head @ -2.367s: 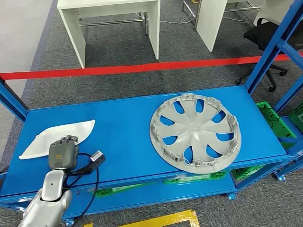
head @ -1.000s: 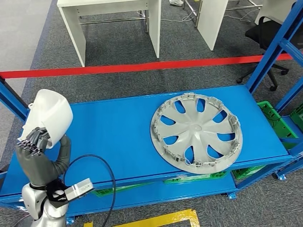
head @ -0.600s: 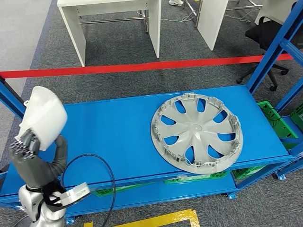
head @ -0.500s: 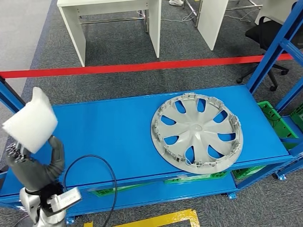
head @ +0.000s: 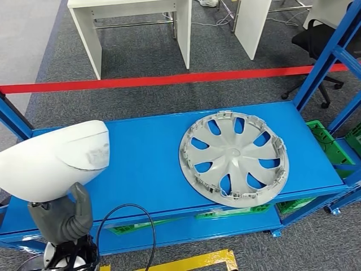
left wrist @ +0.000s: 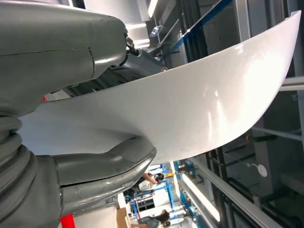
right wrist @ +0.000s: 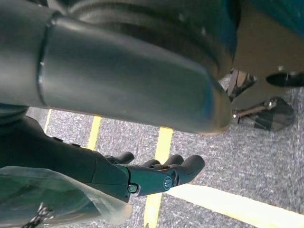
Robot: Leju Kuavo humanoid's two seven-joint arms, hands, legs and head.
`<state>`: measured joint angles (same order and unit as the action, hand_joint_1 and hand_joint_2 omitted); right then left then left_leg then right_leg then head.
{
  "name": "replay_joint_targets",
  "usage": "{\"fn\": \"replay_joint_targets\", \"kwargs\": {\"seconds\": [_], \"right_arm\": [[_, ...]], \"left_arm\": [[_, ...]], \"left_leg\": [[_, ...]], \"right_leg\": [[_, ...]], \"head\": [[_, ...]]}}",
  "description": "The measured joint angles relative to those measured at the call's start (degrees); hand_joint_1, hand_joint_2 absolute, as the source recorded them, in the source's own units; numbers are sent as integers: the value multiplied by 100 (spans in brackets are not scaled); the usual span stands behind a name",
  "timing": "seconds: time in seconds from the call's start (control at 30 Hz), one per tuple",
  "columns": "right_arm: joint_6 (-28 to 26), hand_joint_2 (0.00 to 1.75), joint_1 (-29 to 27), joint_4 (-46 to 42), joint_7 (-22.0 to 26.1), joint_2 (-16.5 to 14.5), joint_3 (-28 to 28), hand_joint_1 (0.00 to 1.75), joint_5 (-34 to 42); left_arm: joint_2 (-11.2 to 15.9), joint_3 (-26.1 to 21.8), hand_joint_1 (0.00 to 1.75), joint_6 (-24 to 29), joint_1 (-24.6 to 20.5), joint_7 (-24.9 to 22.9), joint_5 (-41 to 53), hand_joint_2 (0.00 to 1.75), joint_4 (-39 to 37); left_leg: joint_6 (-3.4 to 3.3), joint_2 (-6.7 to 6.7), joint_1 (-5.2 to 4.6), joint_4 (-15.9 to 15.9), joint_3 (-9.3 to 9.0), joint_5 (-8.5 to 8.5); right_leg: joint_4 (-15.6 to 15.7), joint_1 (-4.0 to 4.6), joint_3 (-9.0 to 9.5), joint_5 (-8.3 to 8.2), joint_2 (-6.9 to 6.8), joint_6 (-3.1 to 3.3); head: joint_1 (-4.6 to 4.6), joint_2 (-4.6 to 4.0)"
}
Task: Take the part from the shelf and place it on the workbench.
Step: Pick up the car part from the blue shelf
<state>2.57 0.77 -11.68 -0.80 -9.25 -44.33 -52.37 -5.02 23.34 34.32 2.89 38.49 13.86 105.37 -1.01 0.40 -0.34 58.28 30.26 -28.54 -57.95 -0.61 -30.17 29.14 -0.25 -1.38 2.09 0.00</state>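
1. White part [head: 51,161] is gripped from below by left hand [head: 64,217], lifted clear of blue shelf [head: 144,164].
2. Right hand [right wrist: 157,175] hangs with fingers apart, nothing held.
3. Carry step judged in hand; next, a turn toward the workbench is called for.

Grey carpet floor [head: 140,53], red tape line [head: 170,80] running across it behind the blue rack. 2 white desks [head: 127,22] beyond the line, black office chair [head: 317,42] by the far right. Yellow floor marking [head: 200,262] at the near edge.
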Motion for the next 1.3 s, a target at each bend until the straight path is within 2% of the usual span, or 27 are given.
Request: {"fn": "replay_joint_targets", "kwargs": {"seconds": [0.4, 0.47, 0.6, 0.67, 0.77, 0.8, 0.83, 0.9, 0.93, 0.97, 1.0, 1.07, 1.1, 1.13, 1.17, 1.23, 1.3], "right_arm": [[11, 0, 4, 5, 18, 0, -126, 0, 3], [1, 0, -1, 5, 160, 0, -128, 0, -82], [-176, 0, -6, 5, 605, 0, -73, 0, -339], [-292, 0, -8, 5, 629, -1, -62, 0, -365], [-345, 0, 4, 5, 585, -8, -63, 0, -365], [-352, 0, 8, 5, 569, -10, -63, 0, -367], [-371, 0, 10, 5, 561, -10, -63, 0, -374], [-522, 0, -6, 3, 582, -10, -49, 0, -488], [-645, 0, -22, 2, 602, -10, -25, 0, -588], [-776, 0, -40, 1, 628, -10, 11, 0, -698], [-882, 0, -55, 1, 653, -10, 50, 0, -787], [-995, 0, -64, 2, 695, -11, 112, 0, -884], [-1029, 0, -62, 3, 713, -15, 138, 0, -914], [-1058, 0, -59, 5, 728, -19, 163, 0, -937], [-1092, 0, -60, 7, 744, -21, 186, 0, -959], [-1138, 0, -67, 7, 768, -21, 218, 0, -979], [-1156, 0, -70, 7, 784, -21, 233, 0, -982]], "left_arm": [[214, 209, 175, -30, -10, -2, -35, 175, 0], [252, 231, 175, -356, -8, -16, -246, 175, 0], [413, 271, 175, -1981, 178, -3, -903, 175, 0], [429, 275, 175, -2169, 312, -8, -1047, 175, 4], [431, 269, 175, -2201, 412, -127, -1160, 175, 15], [430, 271, 175, -2192, 424, -195, -1136, 175, 15], [428, 274, 175, -2173, 437, -262, -1103, 175, 14], [425, 278, 175, -2096, 481, -340, -1044, 175, 8], [419, 279, 175, -2048, 512, -351, -1028, 175, 2], [412, 281, 175, -1996, 541, -348, -1018, 175, -2], [403, 286, 175, -1951, 565, -338, -1021, 175, -5], [390, 297, 175, -1906, 590, -298, -1062, 175, -7], [387, 299, 175, -1902, 592, -277, -1093, 175, -6], [385, 301, 175, -1902, 593, -257, -1121, 175, -5], [385, 302, 175, -1902, 596, -244, -1142, 175, -5], [384, 302, 175, -1899, 602, -236, -1154, 175, -4], [385, 302, 175, -1893, 604, -235, -1155, 175, -4]], "left_leg": [[0, -1, -1, 1, 0, 0], [-4, -1, -6, 8, 2, -3], [-29, 0, -28, 32, 8, -18], [-47, -1, -41, 36, 13, -21], [-128, 6, -16, -93, -18, 51], [-162, 11, 3, -153, -34, 87], [-185, 15, 22, -193, -48, 114], [-203, 17, 25, -201, -38, 124], [-197, 17, 27, -198, -37, 120], [-186, 16, 31, -193, -42, 112], [-166, 11, 40, -183, -50, 98], [-100, -1, 59, -142, -69, 49], [-57, -8, 57, -99, -62, 17], [-16, -12, 51, -64, -46, -4], [18, -15, 41, -38, -28, -16], [60, -16, 46, -17, -8, -26], [105, -17, 63, 155, 55, -157]], "right_leg": [[0, -3, 0, 0, -2, 0], [4, -6, 1, -3, -3, -4], [12, -27, 2, -12, -1, -23], [22, -39, 2, -20, -3, -42], [5, -45, -32, 16, -3, -90], [-127, -42, -108, 104, 3, -101], [-387, -44, -247, 246, 10, -110], [-1125, -53, -628, 549, 17, -137], [-1409, -60, -790, 606, 16, -154], [-1502, -68, -865, 555, 15, -170], [-1373, -76, -832, 395, 14, -181], [-678, -96, -535, -11, 12, -201], [-347, -98, -374, -120, 19, -192], [-148, -96, -276, -157, 27, -168], [-82, -86, -238, -124, 37, -134], [-84, -76, -242, -113, 44, -45], [-78, -82, -232, -111, 38, 24]], "head": [[-1, 0], [0, 0], [-3, 0], [-2, 0], [-1, 0], [8, 0], [19, 0], [37, 0], [41, 0], [44, 0], [45, 0], [51, 0], [58, 0], [58, 0], [52, 1], [33, 1], [19, 1]]}}
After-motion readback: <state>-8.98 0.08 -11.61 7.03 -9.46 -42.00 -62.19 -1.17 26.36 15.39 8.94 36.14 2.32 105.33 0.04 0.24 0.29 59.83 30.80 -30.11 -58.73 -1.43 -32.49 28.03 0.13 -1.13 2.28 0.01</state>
